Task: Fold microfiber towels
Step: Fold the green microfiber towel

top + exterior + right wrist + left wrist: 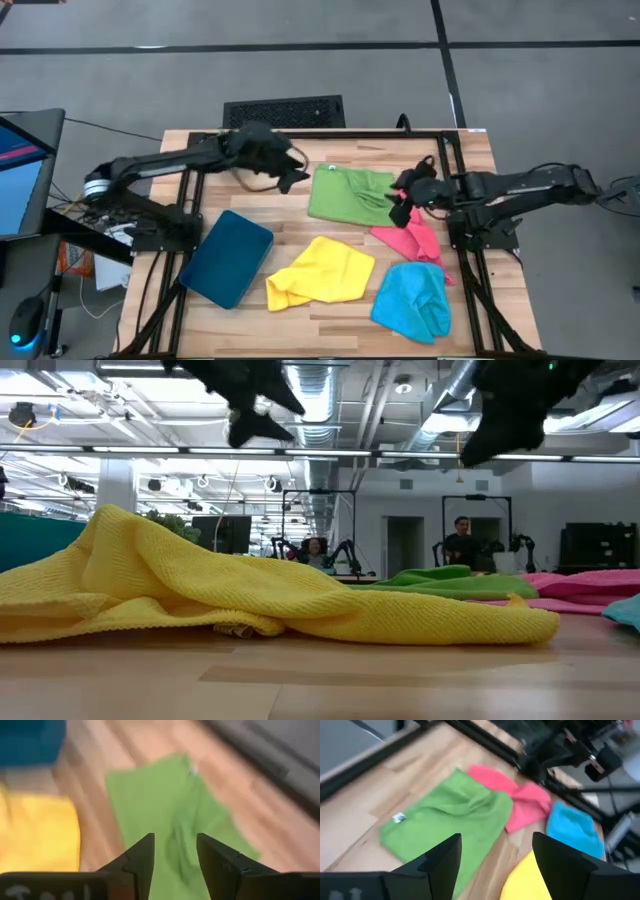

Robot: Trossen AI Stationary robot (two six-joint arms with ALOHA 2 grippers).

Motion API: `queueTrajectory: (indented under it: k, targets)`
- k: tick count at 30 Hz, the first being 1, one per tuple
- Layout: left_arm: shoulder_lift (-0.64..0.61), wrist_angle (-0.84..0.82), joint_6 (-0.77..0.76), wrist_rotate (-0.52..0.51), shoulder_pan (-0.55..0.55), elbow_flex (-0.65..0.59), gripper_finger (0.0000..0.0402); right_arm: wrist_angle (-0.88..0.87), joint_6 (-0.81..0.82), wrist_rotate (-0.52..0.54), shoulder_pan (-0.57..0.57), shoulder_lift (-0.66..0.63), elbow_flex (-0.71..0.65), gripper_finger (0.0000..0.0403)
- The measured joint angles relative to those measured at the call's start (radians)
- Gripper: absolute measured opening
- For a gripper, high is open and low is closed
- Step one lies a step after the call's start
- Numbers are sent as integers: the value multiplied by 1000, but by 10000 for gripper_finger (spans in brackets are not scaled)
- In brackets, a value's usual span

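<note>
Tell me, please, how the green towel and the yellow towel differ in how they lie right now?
The green towel lies fairly flat, a neat rectangle near the table's far edge; the yellow towel sits crumpled and bunched nearer the front. The green one overlaps the pink towel, while the yellow one lies apart from the others. Both are loose on the table, held by neither tool.

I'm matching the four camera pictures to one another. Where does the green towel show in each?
High view: green towel at centre, between both grippers.
Low view: low flat strip right of centre, behind the yellow towel.
Left wrist view: centre-left.
Right wrist view: centre.
Shared landmark: the yellow towel beside it.
</note>
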Motion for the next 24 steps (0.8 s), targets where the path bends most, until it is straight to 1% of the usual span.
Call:
queueTrajectory:
  k: [2,4,8,10,13,18,22,24]
  targets:
    - [57,7,63,71,43,8,236,-8,-10,-37,-9,39,-6,173]
    - [105,9,121,120,78,8,236,-14,-50,-44,-17,75,-6,173]
    - [184,13,163,173,124,8,236,-10,-142,-56,-52,131,-6,172]
    - [210,13,162,195,133,8,236,-14,-182,-86,-82,155,-6,172]
    - [234,14,179,201,135,8,236,-11,-253,-150,-132,191,-6,173]
    - [238,21,213,181,132,9,236,10,-390,-222,-207,255,-6,172]
    - [238,19,224,176,134,9,236,41,-462,-282,-261,311,-6,169]
    - [238,18,245,154,134,9,236,69,-491,-301,-284,335,-6,169]
